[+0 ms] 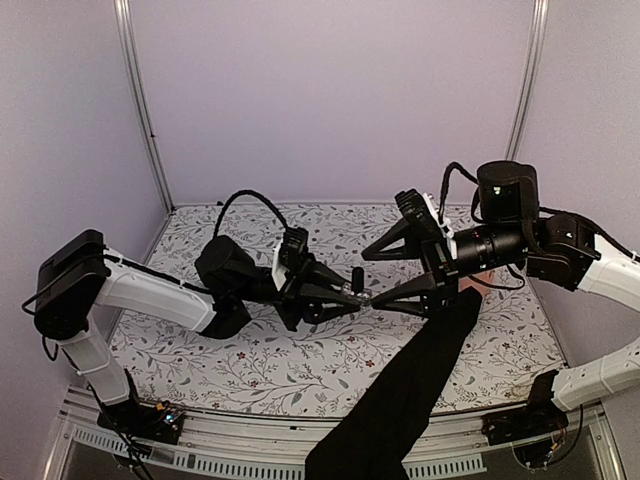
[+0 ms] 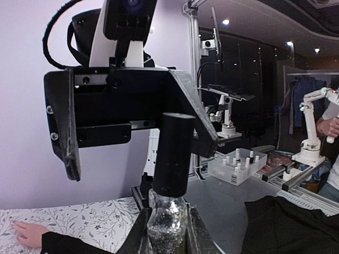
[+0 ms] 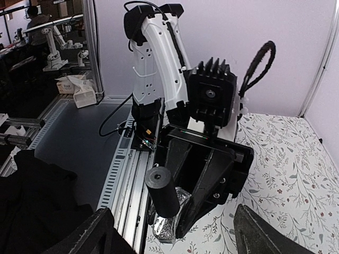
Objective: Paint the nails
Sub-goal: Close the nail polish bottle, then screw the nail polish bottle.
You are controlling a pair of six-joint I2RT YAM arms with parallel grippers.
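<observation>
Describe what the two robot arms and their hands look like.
The left arm and right arm have white shells with black joints. The left hand and right hand are black, long and wedge-shaped. A black cable loops above each wrist.

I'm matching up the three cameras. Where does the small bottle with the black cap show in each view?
Top external: bottle near the centre, in the left gripper.
Left wrist: bottle at bottom centre, cap up.
Right wrist: bottle low, just left of centre.
Shared landmark: the flowered table cover, in all three.
</observation>
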